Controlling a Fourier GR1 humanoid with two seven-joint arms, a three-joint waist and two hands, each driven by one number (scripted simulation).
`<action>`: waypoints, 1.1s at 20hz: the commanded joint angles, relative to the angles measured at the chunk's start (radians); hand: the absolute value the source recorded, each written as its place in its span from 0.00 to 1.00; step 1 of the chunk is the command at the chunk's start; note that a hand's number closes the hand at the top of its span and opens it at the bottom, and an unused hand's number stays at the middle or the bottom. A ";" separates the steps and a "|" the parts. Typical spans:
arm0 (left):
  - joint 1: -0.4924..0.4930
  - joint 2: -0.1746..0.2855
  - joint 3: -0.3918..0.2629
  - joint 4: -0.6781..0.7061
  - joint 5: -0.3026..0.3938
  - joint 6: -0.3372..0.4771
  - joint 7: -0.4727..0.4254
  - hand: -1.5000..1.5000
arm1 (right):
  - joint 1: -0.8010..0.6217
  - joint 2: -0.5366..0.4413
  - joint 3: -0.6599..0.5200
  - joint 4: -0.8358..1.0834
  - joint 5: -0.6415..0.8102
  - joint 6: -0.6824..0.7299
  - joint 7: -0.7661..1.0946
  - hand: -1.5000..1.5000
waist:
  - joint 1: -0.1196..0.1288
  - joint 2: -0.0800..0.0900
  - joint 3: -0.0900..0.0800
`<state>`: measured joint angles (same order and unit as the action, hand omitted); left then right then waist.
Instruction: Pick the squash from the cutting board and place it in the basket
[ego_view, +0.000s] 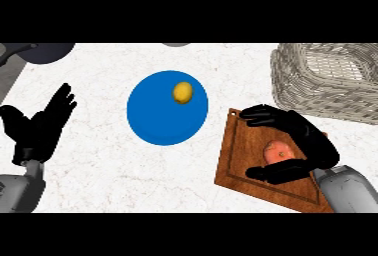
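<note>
The squash lies on the cutting board, and the right hand is held wide around it so it fits between thumb and fingers for a grab, with the basket close behind, while the left hand rests open at the left of the worktop.

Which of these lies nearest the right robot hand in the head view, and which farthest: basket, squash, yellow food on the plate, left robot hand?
From the right robot hand:
1. Squash, on the cutting board, between its thumb and fingers.
2. Basket, just beyond it, upper right.
3. Yellow food, on the blue plate, centre.
4. Left robot hand, open, far left.
</note>
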<state>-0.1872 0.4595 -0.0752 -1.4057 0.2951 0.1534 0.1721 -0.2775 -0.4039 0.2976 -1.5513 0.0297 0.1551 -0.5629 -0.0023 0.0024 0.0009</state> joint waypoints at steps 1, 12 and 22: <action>-0.010 0.004 0.022 0.007 0.007 -0.039 0.045 0.50 | 0.006 0.092 0.057 -0.107 0.104 -0.100 0.163 0.00 | 0.000 -0.004 -0.001; 0.026 -0.018 0.019 0.032 -0.011 -0.023 -0.014 0.50 | -0.200 -0.309 -0.046 -0.325 0.265 0.099 0.878 0.00 | -0.019 -0.016 -0.008; -0.009 -0.011 0.025 0.030 -0.021 -0.055 0.011 0.50 | -0.391 -0.494 -0.193 -0.224 -0.167 0.592 1.138 0.00 | 0.001 -0.006 -0.003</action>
<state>-0.1857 0.4462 -0.0510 -1.3664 0.2737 0.1103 0.1654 -0.6233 -0.8334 0.1384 -1.8244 0.0008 0.5851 0.5151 -0.0059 -0.0049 -0.0030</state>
